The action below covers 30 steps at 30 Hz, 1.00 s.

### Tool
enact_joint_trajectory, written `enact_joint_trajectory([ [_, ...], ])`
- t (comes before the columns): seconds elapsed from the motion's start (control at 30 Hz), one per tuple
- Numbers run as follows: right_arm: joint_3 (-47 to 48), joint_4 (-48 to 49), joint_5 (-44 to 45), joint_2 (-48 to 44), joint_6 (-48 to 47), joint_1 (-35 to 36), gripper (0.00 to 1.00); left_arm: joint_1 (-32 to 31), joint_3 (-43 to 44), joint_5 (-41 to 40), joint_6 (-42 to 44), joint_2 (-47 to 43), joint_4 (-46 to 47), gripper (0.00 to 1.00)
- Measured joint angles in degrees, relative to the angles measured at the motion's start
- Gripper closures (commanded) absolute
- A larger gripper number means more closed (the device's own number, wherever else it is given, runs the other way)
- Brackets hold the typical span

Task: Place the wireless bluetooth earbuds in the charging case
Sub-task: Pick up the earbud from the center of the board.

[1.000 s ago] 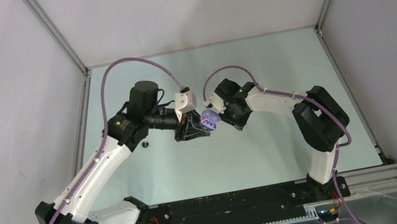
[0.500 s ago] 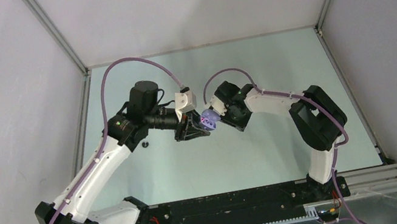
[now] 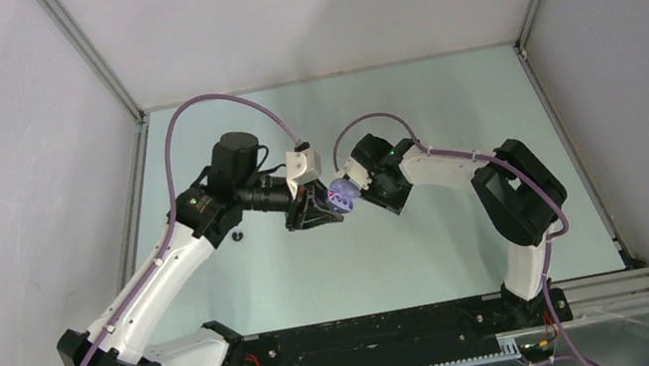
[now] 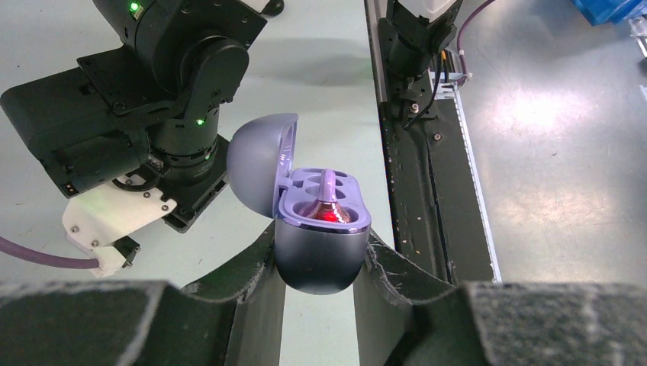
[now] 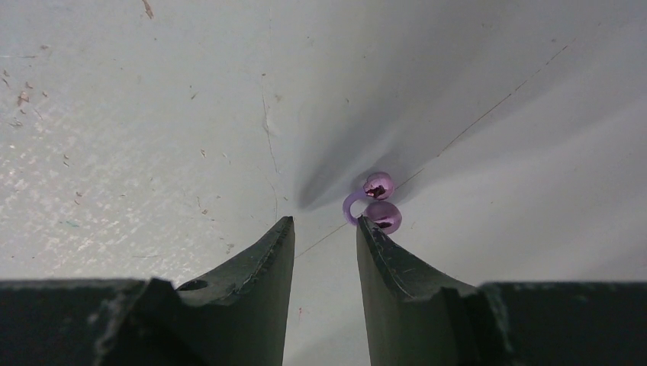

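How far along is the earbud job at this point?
Done: left gripper holds the charging case open, one purple earbud apparently seated. In hand: right gripper, open, sits beside a second purple earbud, not gripping it. Left: pick up and seat that one.

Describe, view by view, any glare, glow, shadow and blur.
Left wrist: bright glare on the floor at right, a red glow inside the open charging case, the left gripper's near parts blurred. Right wrist: soft shadows fan across the scratched surface behind the purple earbud; the right gripper is dark. Top external: even light, faint arm shadows on the table.
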Motion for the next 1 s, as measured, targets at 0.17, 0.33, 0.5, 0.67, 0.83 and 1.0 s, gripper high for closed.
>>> enact_joint_trajectory([
  [0.17, -0.15, 0.37, 0.35, 0.22, -0.09, -0.26, 0.64, 0.00, 0.00, 0.00, 0.00, 0.00, 0.00, 0.91],
  [0.33, -0.20, 1.20, 1.11, 0.48, -0.85, -0.76, 0.64, 0.00, 0.00, -0.02, 0.00, 0.00, 0.00, 0.90],
  [0.5, -0.20, 2.10, 1.66, 0.61, -1.60, -1.38, 0.65, 0.00, 0.00, 0.00, -0.02, 0.00, 0.00, 0.90],
  [0.67, -0.20, 2.80, 2.21, 0.83, -2.75, -1.88, 0.70, 0.00, 0.00, 0.00, -0.02, 0.00, 0.00, 0.90],
  [0.83, -0.20, 3.89, 2.62, 1.11, -4.09, -2.43, 0.74, 0.00, 0.00, 0.00, -0.02, 0.00, 0.00, 0.90],
  [1.0, -0.22, 5.20, 2.67, 1.16, -5.55, -3.17, 0.77, 0.00, 0.00, 0.00, -0.02, 0.00, 0.00, 0.90],
])
